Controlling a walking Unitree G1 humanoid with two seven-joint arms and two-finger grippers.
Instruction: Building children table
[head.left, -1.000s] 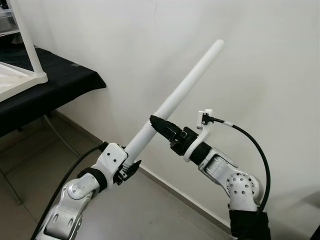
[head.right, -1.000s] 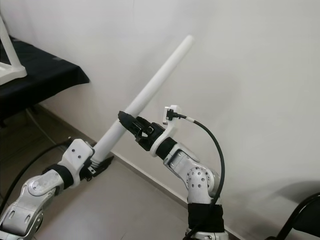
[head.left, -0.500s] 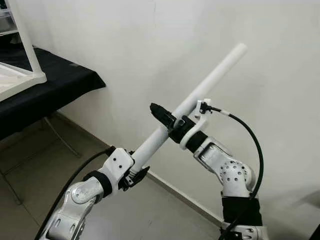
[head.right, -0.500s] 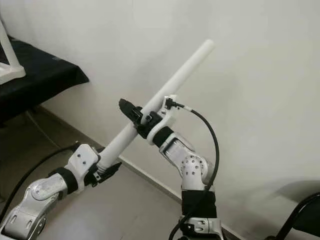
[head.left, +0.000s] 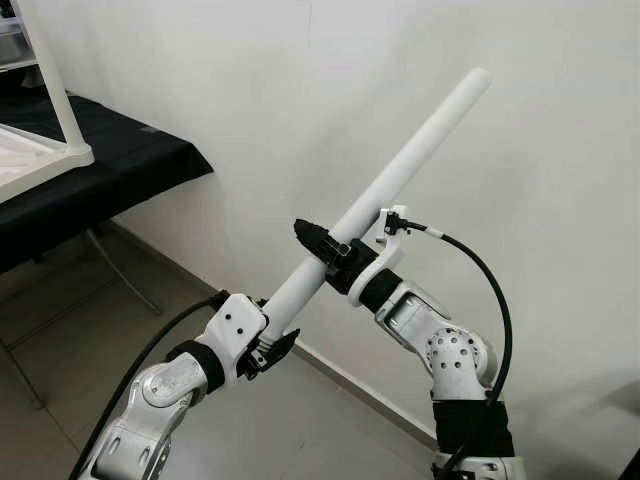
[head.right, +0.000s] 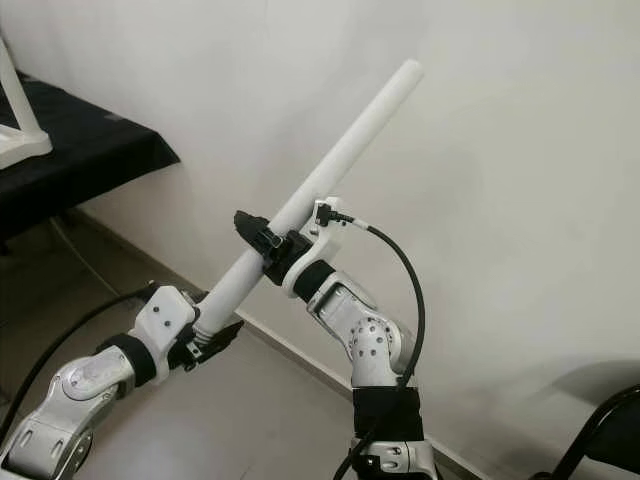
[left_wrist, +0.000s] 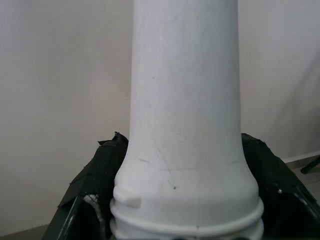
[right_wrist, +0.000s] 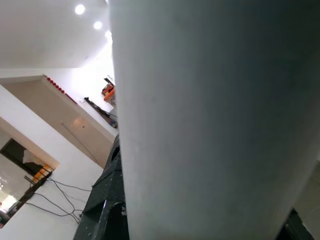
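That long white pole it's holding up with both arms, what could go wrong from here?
The white table leg sticks far past both grips toward the wall, so a swing could knock its tip against it. The left gripper holds only the very base; if the right gripper lets go mid-shaft, the leg might tip.

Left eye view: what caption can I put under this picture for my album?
Robot's left gripper holds a white table leg by its base while the right gripper grips its middle.

R gripper (head.left: 325, 250) moved in since 1 s ago, fingers now around white leg (head.left: 400, 170) mid-shaft.
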